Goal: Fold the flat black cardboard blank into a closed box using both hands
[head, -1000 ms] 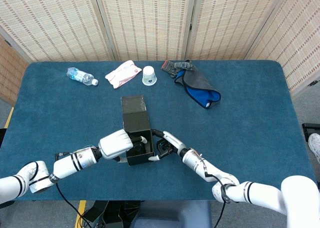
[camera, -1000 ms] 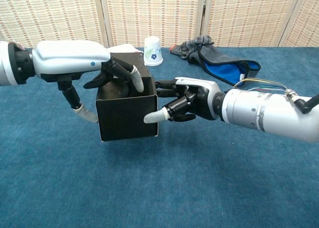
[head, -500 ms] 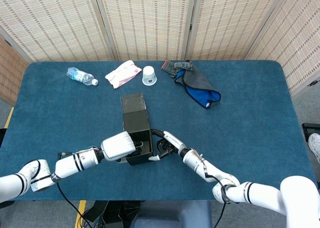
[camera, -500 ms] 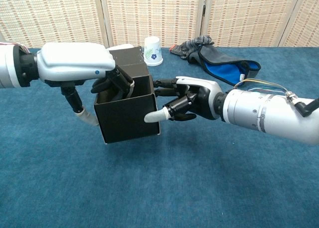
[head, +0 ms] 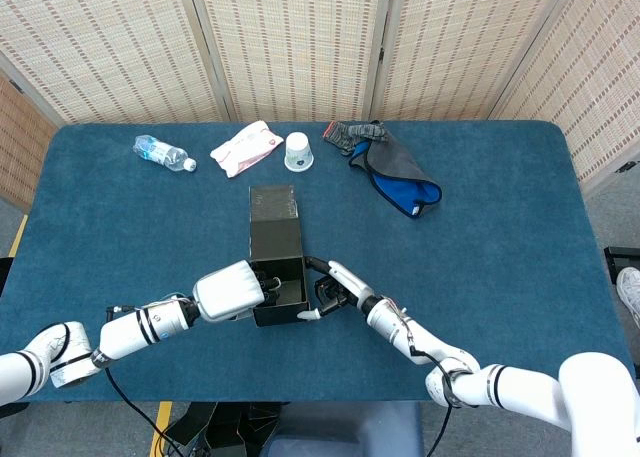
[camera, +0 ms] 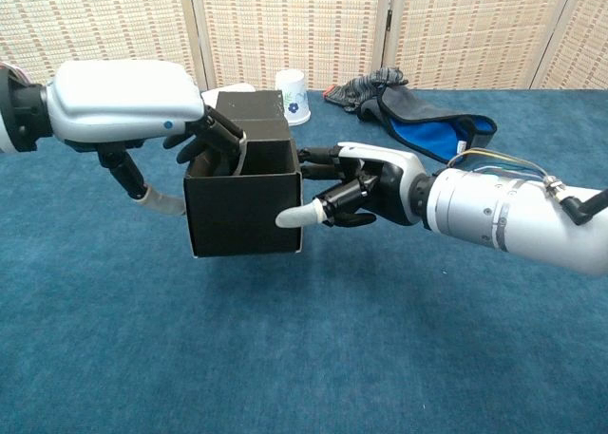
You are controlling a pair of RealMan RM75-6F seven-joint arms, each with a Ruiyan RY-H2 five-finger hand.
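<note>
your box (head: 276, 252) runs lengthwise up the frame, open end nearest you; left hand (head: 232, 290) fingers curl inside it, right hand (head: 332, 292) braces its right wall.

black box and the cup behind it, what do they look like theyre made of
Black box: likely thin cardboard with a matte finish; its walls are flat sheets with sharp folded edges and no glare.
Cup: probably paper, upside down, white with a small printed blue and green motif; thin plastic cannot be ruled out.
</note>
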